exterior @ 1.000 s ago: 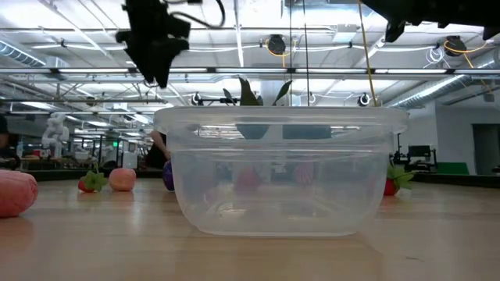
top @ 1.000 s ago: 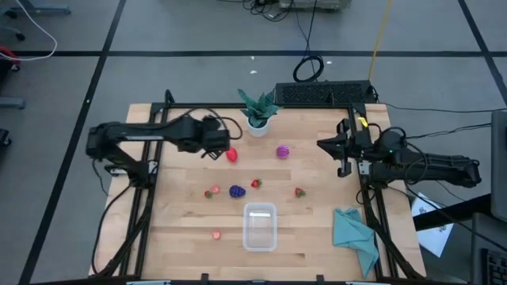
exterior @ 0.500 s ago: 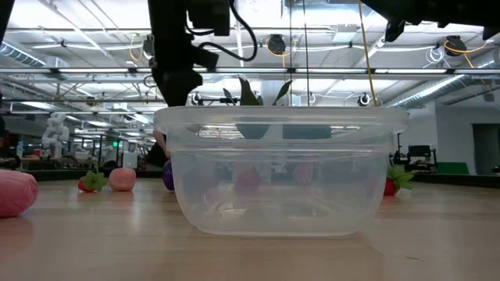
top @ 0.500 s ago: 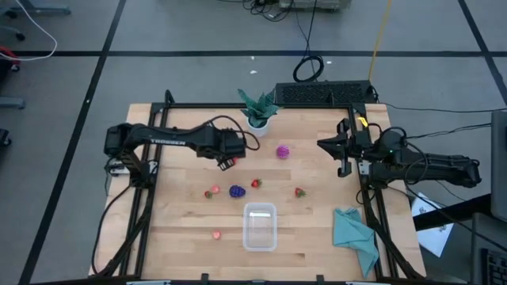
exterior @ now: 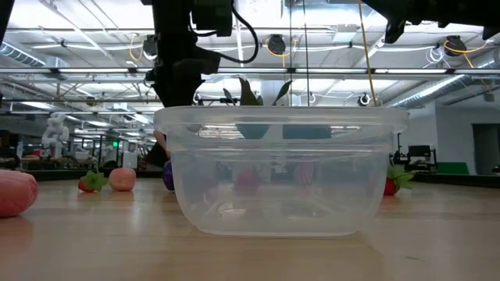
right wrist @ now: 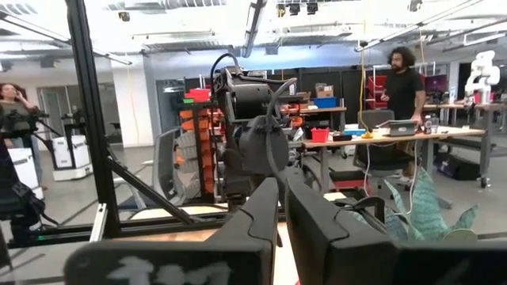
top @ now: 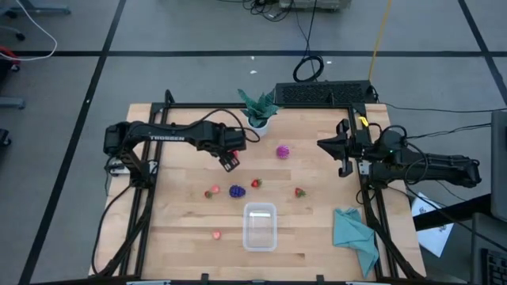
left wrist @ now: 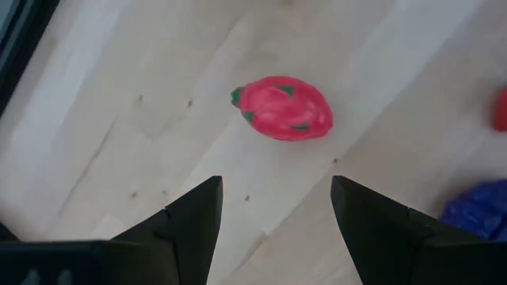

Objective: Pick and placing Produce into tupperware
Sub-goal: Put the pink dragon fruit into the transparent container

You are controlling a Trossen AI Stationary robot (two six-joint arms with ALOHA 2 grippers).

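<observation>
**Desk:** How does the tupperware [top: 259,226] lie?

**Photographer:** Empty on the wooden table [top: 182,229] near the front edge, its long axis running front to back. Bare wood surrounds it on all sides. In the low view it fills the middle of the picture, blurring the produce behind it.

**Desk:** And the arms?

**Photographer:** The left gripper [top: 230,162] hangs over the table's middle-left, fingers apart, above a red fruit [left wrist: 282,108] that it hides from the high view. The fruit's long axis lies across the gap between the fingers, green stem end away from the dark purple piece [top: 237,191]. The right gripper [top: 341,150] waits at the right edge, fingers nearly together.

**Desk:** The small pieces?

**Photographer:** A magenta piece [top: 283,151] sits beside the potted plant [top: 257,110]; small red ones [top: 256,184] are scattered well apart. A teal cloth [top: 354,236] lies by the front right corner.
</observation>
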